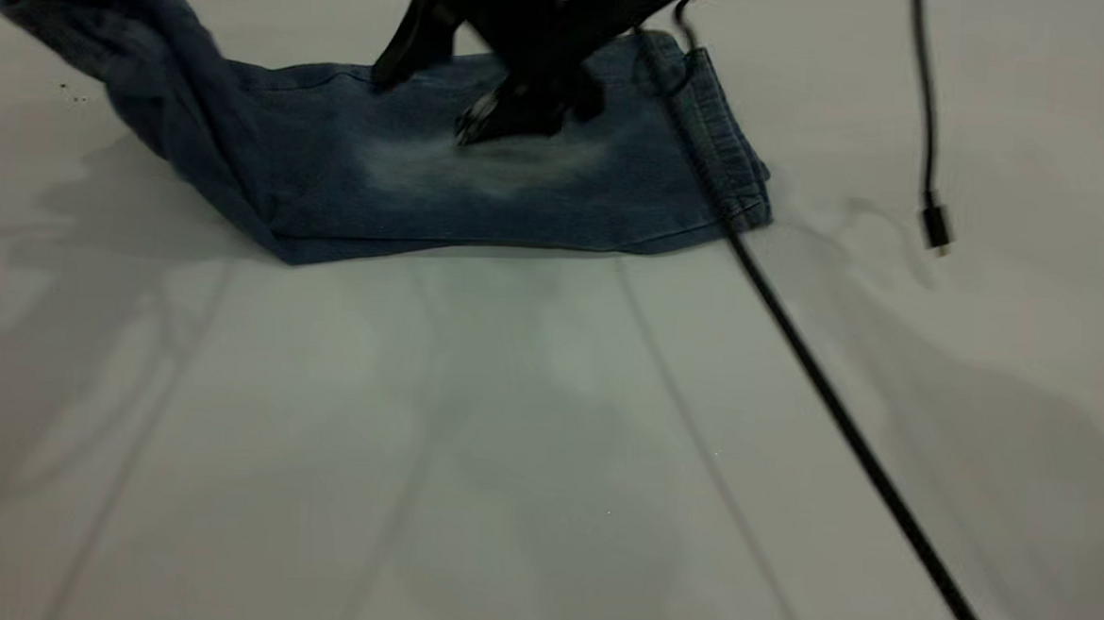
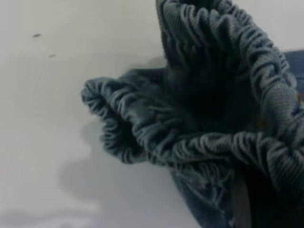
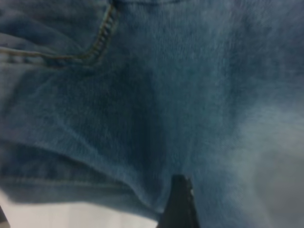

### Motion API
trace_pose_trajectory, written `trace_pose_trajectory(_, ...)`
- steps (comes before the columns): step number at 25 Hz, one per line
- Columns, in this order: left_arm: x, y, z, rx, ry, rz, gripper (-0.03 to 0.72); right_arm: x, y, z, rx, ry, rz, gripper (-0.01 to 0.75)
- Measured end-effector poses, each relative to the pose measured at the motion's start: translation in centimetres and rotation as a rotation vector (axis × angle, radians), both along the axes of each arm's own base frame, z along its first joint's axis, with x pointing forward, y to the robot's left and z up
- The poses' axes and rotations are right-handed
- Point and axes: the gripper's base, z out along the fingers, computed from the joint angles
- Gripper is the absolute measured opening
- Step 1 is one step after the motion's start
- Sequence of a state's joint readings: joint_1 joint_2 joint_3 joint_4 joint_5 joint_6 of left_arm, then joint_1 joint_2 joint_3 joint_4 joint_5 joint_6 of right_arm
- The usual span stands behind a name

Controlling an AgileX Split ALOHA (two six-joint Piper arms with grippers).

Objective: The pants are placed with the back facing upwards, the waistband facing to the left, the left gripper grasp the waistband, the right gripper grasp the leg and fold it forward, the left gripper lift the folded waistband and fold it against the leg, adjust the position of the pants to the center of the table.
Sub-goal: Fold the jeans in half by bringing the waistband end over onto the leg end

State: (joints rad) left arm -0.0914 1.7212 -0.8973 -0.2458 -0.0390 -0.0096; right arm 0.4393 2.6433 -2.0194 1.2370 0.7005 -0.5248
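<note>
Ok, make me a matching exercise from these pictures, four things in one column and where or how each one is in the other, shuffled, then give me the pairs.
Things:
1. waistband
2. leg
3. right gripper
4. loose cable plug

States:
A. hanging off a thin black cable at the table's right side
B. lying flat, folded, faded patch up
C. lifted off the table, bunched at the left
D. down over the faded patch on the denim

Pairs: 1-C, 2-B, 3-D, 4-A
</note>
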Motion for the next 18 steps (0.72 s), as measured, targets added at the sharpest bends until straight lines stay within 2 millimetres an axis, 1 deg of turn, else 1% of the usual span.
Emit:
trace_pose_trajectory(2, -0.1, -0.9, 0.3, -0.001, -0.010, -0.025, 0.081, -0.4, 1.0, -1.2, -0.007, 0.016, 0.019, 0.505)
trace_pose_trajectory(4, -0.2, -1.7, 0.6, -0.001, -0.022, -0.048, 0.081, -0.8, 1.9, -1.9, -0.011, 0.021, 0.034, 0.500)
trace_pose_trajectory(7, -0.4, -2.7, 1.0, 0.002, -0.050, -0.079, 0.081, -1.3, 3.0, -2.3, -0.014, 0.020, 0.055, 0.497)
trace_pose_trajectory(10, -0.6, -3.5, 1.5, 0.000, -0.071, -0.102, 0.081, -1.7, 3.6, -2.4, -0.020, 0.019, 0.076, 0.497)
trace_pose_trajectory(13, -0.7, -3.7, 2.0, -0.001, -0.085, -0.108, 0.081, -1.6, 3.3, -1.9, -0.028, 0.012, 0.126, 0.497)
trace_pose_trajectory(15, -0.8, -3.7, 2.2, -0.002, -0.093, -0.109, 0.081, -1.3, 2.7, -1.2, -0.034, 0.005, 0.188, 0.497)
trace_pose_trajectory(18, -1.0, -3.9, 2.9, -0.005, -0.116, -0.115, 0.081, 0.0, 0.8, 1.0, -0.043, -0.026, 0.240, 0.497)
